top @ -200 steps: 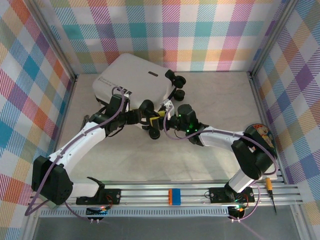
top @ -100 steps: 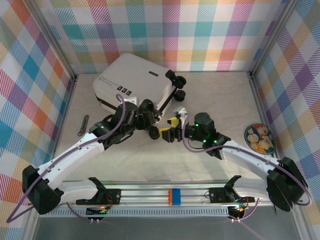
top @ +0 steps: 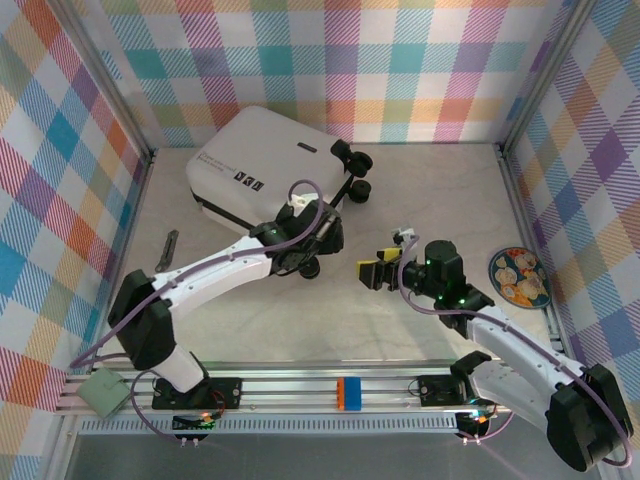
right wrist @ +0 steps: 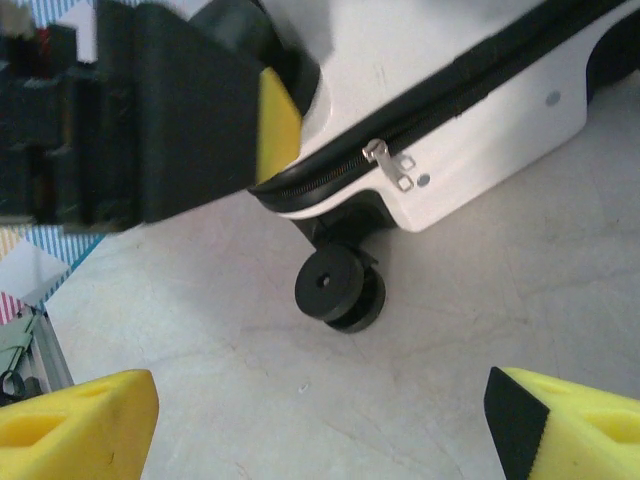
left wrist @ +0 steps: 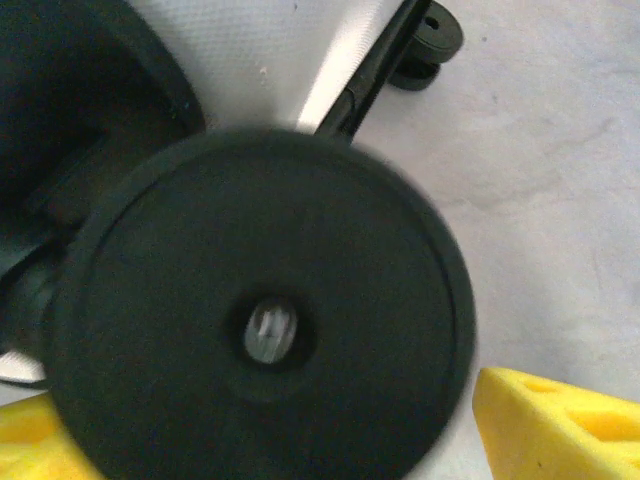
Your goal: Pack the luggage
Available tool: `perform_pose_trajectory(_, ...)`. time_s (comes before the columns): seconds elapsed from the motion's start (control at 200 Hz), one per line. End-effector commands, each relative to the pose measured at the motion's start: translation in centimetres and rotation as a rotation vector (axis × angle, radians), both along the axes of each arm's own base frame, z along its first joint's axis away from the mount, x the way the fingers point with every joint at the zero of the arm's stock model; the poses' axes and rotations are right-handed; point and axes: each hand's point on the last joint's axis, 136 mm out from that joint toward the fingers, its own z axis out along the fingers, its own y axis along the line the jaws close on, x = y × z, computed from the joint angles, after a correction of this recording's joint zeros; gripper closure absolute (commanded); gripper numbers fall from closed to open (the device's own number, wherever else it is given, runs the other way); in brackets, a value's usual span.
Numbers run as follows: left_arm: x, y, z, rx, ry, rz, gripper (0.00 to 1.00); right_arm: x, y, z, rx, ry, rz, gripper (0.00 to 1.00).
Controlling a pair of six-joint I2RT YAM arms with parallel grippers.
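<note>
The zipped luggage (top: 262, 165) lies far-left on the table (top: 430, 200), a stiff, slippery, probably light shell best taken by its edge, left gripper (left wrist: 295, 432) wide beside a wheel (left wrist: 260, 320), right gripper (right wrist: 320, 425) wide, empty.

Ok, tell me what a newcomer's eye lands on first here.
The white luggage, closed and flat at the far left of the table, is the biggest thing. The left tool sits open at its near black wheel, huge in the left wrist view. The right tool hangs open and empty mid-table, with a patterned plate at the right edge.
</note>
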Motion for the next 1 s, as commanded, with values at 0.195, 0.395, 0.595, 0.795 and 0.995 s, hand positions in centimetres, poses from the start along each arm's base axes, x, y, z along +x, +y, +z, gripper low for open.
perform_pose_trajectory(0.195, 1.6, 0.2, 1.3, 0.010, -0.051, 0.104, 0.18, -0.6, -0.3, -1.3, -0.002, 0.009, 0.010, 0.14)
perform_pose_trajectory(0.395, 0.3, 0.6, 1.8, -0.020, -0.049, 0.083, 0.18, -0.5, -0.3, -1.8, -0.010, 0.006, 0.014, 0.14)
perform_pose_trajectory(0.595, -0.1, 0.5, 2.0, -0.046, -0.044, 0.070, 0.17, -0.6, -0.1, -1.9, -0.008, 0.011, 0.025, 0.14)
perform_pose_trajectory(0.795, 0.1, 0.6, 1.9, -0.032, -0.053, 0.081, 0.17, -0.6, -0.1, -1.9, -0.008, 0.010, 0.027, 0.14)
perform_pose_trajectory(0.995, -0.4, 0.9, 1.8, -0.049, -0.040, 0.086, 0.17, -0.6, 0.0, -2.5, -0.021, 0.014, 0.033, 0.13)
